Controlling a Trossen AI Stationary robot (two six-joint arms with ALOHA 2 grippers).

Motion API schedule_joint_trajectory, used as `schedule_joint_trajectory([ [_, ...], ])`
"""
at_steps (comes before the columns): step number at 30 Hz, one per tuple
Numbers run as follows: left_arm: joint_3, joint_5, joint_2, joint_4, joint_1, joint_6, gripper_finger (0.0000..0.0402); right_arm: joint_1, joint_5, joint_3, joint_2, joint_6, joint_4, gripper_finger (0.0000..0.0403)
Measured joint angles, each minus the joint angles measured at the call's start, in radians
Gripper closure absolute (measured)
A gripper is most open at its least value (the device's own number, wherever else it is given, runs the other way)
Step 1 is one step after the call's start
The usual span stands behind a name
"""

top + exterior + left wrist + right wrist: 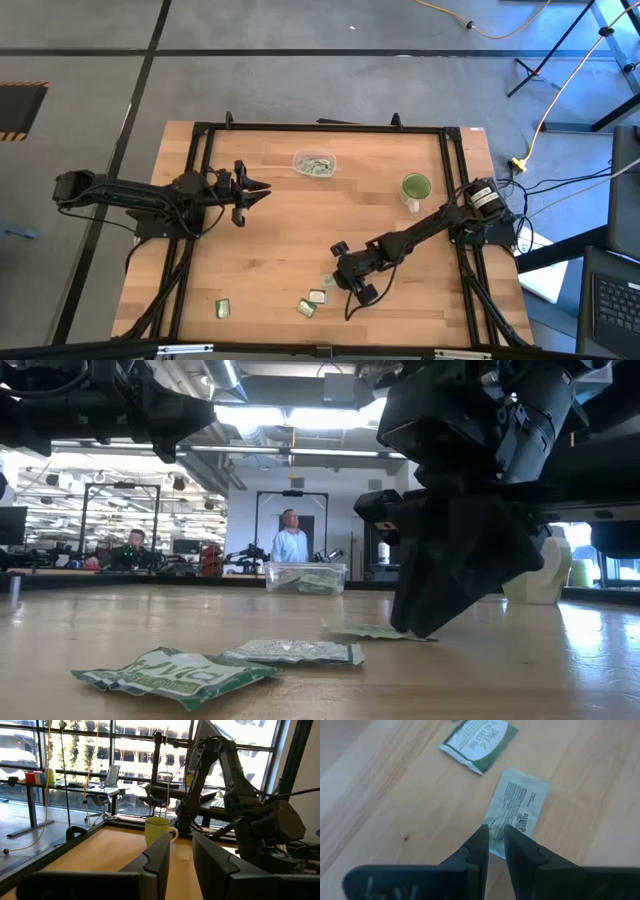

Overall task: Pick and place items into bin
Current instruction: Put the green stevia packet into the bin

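Observation:
My right gripper is down at the table near its front edge, closing on a pale packet that lies flat on the wood. A green-and-white packet lies just beyond it. One more packet lies close by and one at the front left. The clear bin stands at the far middle with several packets inside. My left gripper is part open and empty, held above the table's left part. My right gripper is closing on the pale packet's near short end with its two fingers. The fingers come from above, slanting down, and meet it only at their free ends. The rest of the packet lies flat on the table.
A green round cup stands at the far right, beside my right arm. A black frame runs around the table's edges. Bare wood lies between the bin and the front packets. People show in the room behind.

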Motion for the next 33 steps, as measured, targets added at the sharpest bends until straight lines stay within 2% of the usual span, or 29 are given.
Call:
schedule_joint_trajectory([
  [10, 0.0, 0.0, 0.0, -0.007, 0.0, 0.0, 0.0324, 0.0, 0.005, 0.001, -0.001, 0.001, -0.029, 0.0395],
  [20, 0.001, 0.001, 0.0, -0.007, 0.0, 0.0, 0.0324, -0.001, 0.036, -0.005, -0.036, 0.082, -0.057, 0.04],
  [26, 0.001, 0.001, 0.0, -0.012, 0.0, 0.0, 0.0324, -0.011, 0.049, -0.003, -0.168, 0.134, -0.039, 0.0401],
  [30, 0.001, 0.001, 0.0, -0.018, 0.0, 0.0, 0.0324, -0.051, 0.179, -0.003, -0.299, 0.139, -0.047, 0.0402],
  [33, 0.001, 0.001, 0.0, -0.031, 0.0, 0.0, 0.0324, -0.134, 0.236, -0.003, -0.399, 0.146, -0.052, 0.0402],
])
